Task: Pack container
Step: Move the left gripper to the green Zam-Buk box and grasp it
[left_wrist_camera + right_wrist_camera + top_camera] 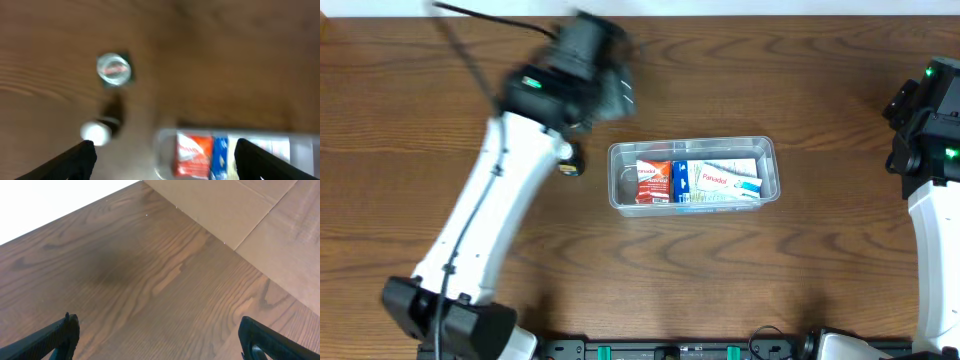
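Nearest the front edge of the wooden table (740,280), the white left arm (490,220) rises from about 7 o'clock of the table's middle and slants away toward 11 o'clock.

The container (692,145), a clear tub with rounded corners, sits close to the middle of the table, long side running 9 to 3 o'clock. Inside it, a red box (653,182) stands at the 9 o'clock end. Just beside it, toward 3 o'clock, lies a white-and-blue box (720,180) printed "Panadol".

At 9 o'clock of the tub, near it but apart from it, a small dark bottle (572,165) with a white cap is partly hidden by the arm. The pictures are too blurred to tell whether it stands or lies.

Farther off, at roughly 10 o'clock of the tub, the left gripper (165,144) hangs above the wood, blurred. Its jaws are spread wide with nothing between them. In the wrist view a small round object on a dark square base (114,68) lies beyond the bottle.

At 3 o'clock, well apart from the tub, the right arm (930,130) stands at the table's edge. The right gripper (159,320) is also wide open and holds nothing. It looks down on bare wood with flat cardboard (240,210) past the far edge.
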